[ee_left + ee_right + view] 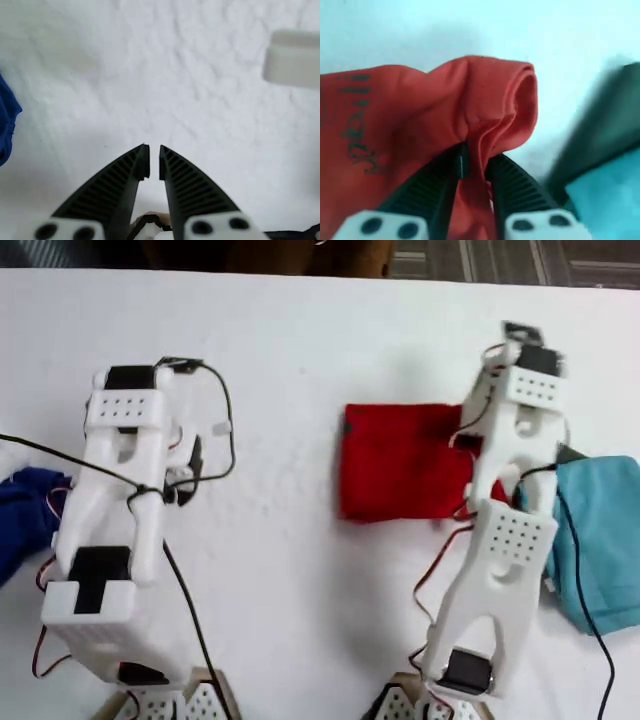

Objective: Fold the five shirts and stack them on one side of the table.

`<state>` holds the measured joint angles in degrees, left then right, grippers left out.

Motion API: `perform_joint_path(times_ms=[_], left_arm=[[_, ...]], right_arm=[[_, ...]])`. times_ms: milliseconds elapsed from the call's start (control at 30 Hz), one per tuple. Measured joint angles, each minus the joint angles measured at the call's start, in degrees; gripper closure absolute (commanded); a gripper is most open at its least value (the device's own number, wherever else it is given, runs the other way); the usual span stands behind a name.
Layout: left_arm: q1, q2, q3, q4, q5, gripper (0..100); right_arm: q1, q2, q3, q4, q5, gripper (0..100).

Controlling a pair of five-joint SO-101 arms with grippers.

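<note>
A folded red shirt [400, 462] lies right of the table's middle. My right gripper [472, 167] is shut on a bunched fold of the red shirt [420, 115] at its right edge, under the right arm [505, 470]. A teal shirt [605, 530] lies folded at the right edge, partly under that arm. A blue shirt [25, 510] lies at the left edge beside the left arm [115, 490]. My left gripper [151, 162] is slightly open and empty just above the bare white table [165, 75], with the blue shirt [6, 125] off to one side.
The white tablecloth [290, 570] is bare between the left arm and the red shirt and along the back. Black cables [215, 440] loop off the left arm. A white part of an arm [292, 57] shows beyond the left gripper.
</note>
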<state>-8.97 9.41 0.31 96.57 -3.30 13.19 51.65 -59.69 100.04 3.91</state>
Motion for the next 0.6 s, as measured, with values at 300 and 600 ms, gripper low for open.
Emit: perform_joint_path(times_ms=[300, 600], left_arm=[[0.0, 0.0, 0.0, 0.0, 0.0, 94], [0.0, 0.0, 0.0, 0.0, 0.0, 94]], right_arm=[[4.7, -7.2, 0.0, 0.0, 1.4, 98.0], [17.3, -7.5, 0.0, 0.2, 4.9, 98.0]])
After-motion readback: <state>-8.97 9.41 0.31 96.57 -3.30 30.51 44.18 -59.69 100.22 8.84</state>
